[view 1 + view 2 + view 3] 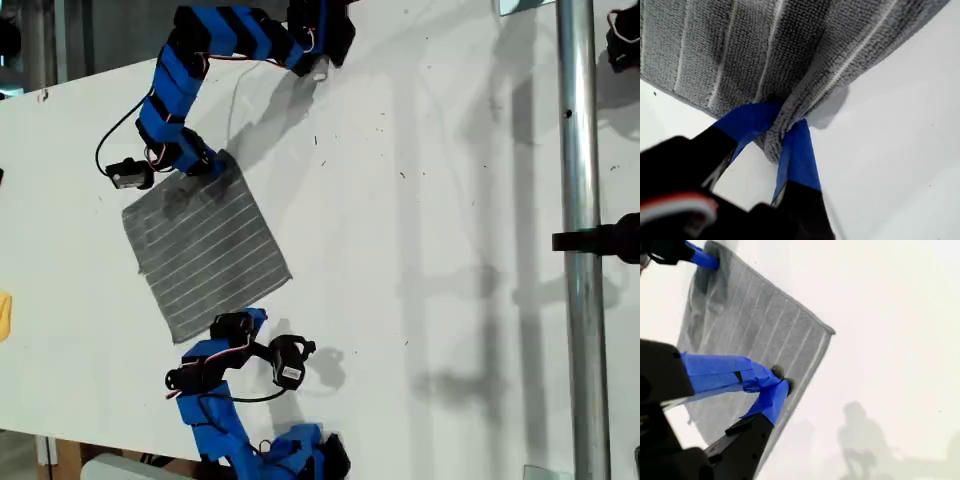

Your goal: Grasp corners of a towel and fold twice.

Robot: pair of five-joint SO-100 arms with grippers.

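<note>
White table (420,200), few dark specks. Metal pole (582,300) crosses above it; black clamp (600,240) grips pole mid-length.

One towel (206,246) — two arms — one metal pole (584,240).

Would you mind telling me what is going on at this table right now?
Two blue arms are working on the towel, which lies flat on the white table. My first pincer is shut on one corner, bunching the cloth there. My second pincer sits at the opposite edge, near another corner, its tips meeting on the fabric and seemingly pinching it. No fold has been made yet.
</note>
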